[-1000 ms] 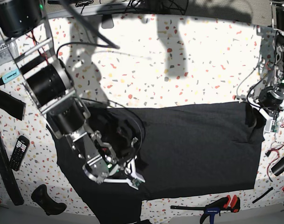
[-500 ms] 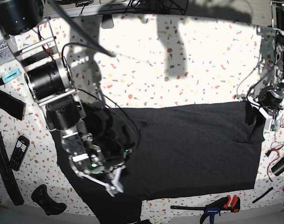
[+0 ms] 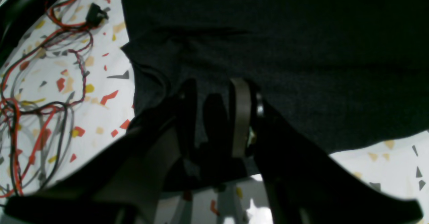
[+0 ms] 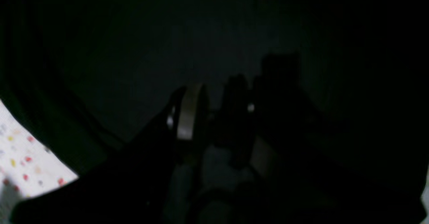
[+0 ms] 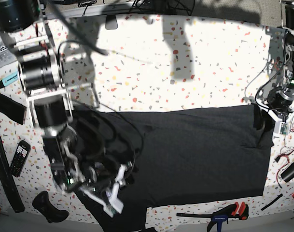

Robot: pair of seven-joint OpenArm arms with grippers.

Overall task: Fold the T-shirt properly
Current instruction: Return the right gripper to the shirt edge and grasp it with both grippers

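Observation:
The dark T-shirt (image 5: 200, 154) lies spread across the speckled table (image 5: 185, 63), plain side up, and is bunched at its left part under the arm. My left gripper (image 5: 260, 122) sits at the shirt's far right corner. In the left wrist view the left gripper (image 3: 213, 106) has its fingers a little apart with nothing between them. My right gripper (image 5: 115, 193) is raised above the shirt's near left part. In the right wrist view the right gripper (image 4: 211, 110) is over dark T-shirt fabric (image 4: 134, 49). That view is too dark to tell its grip.
A calculator (image 5: 20, 157) and a black handle (image 5: 49, 207) lie at the left edge. A teal marker (image 5: 9, 79) lies further back. A clamp with red grips (image 5: 224, 212) lies at the front edge. Loose red and black cables (image 3: 40, 83) lie beside the shirt's right corner.
My right arm has swung leftwards and towards the front edge, its gripper now nearer the shirt's near left part; the fabric stayed where it was. The left arm has not moved.

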